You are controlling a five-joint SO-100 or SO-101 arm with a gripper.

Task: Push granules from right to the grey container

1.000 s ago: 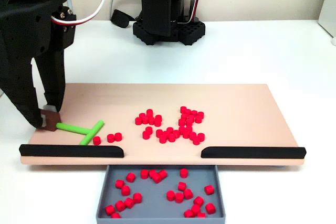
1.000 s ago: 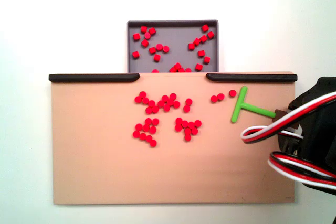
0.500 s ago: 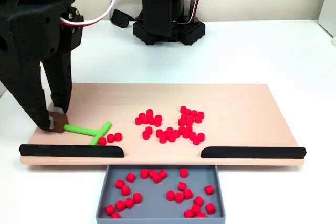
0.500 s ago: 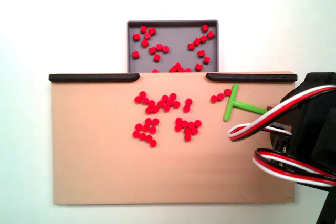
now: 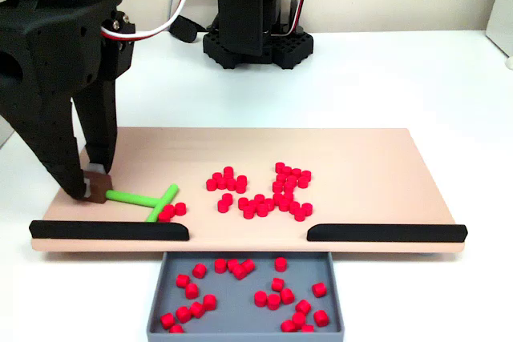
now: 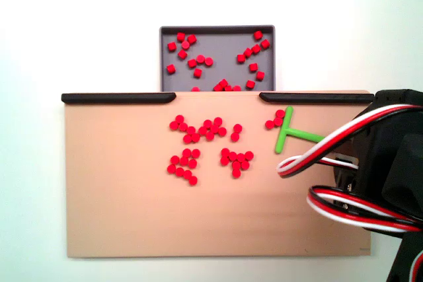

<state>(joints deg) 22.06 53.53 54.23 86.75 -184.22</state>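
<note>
I'm clamping the gripper [image 5: 94, 190] on the green stick [image 5: 144, 199], its crossbar touching three granules [image 5: 170, 211] beside the left black strip [image 5: 110, 231].

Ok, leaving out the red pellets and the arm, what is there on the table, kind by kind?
Black strips: 2
Green stick: 1
Grey tray: 1
Tan board: 1
Total: 5
</note>
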